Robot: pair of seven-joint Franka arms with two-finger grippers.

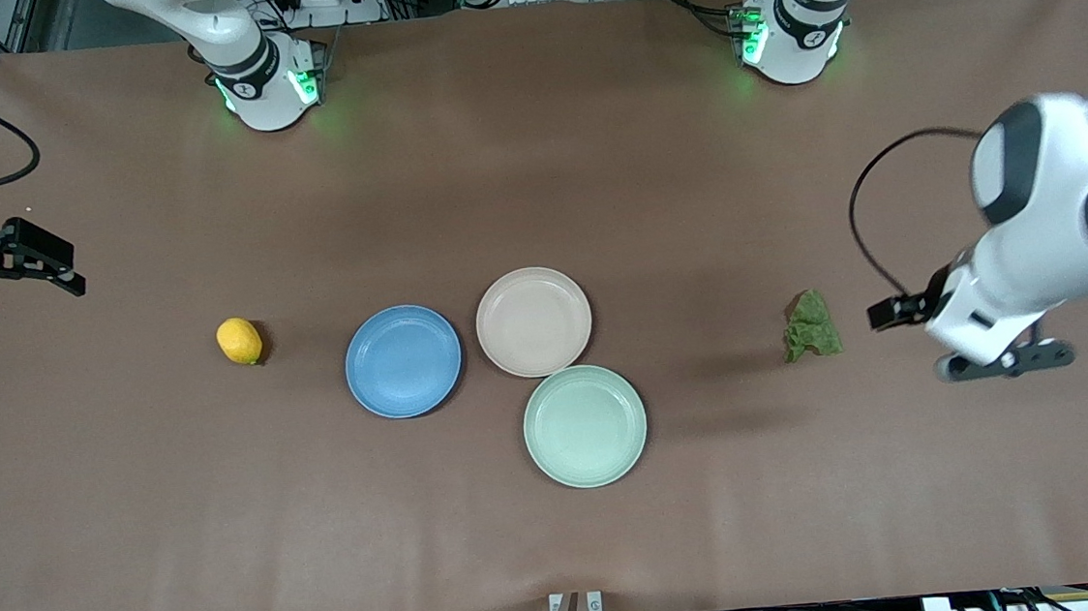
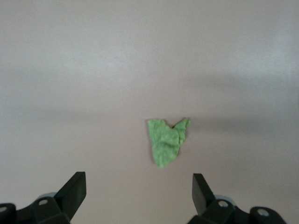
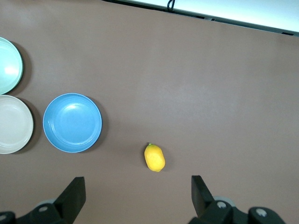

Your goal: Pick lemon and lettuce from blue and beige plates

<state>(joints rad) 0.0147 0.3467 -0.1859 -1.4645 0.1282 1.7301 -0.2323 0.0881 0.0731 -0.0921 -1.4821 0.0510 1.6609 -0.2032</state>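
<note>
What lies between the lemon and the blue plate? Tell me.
Nothing: in the front view only bare brown table separates the lemon from the blue plate. The right wrist view shows the same gap.

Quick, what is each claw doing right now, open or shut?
Left claw: open, holding nothing, over the table by the lettuce.
Right claw: open, holding nothing, near the lemon.

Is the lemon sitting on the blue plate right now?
No, the lemon lies on the bare table beside the empty blue plate, toward the right arm's end.
</note>
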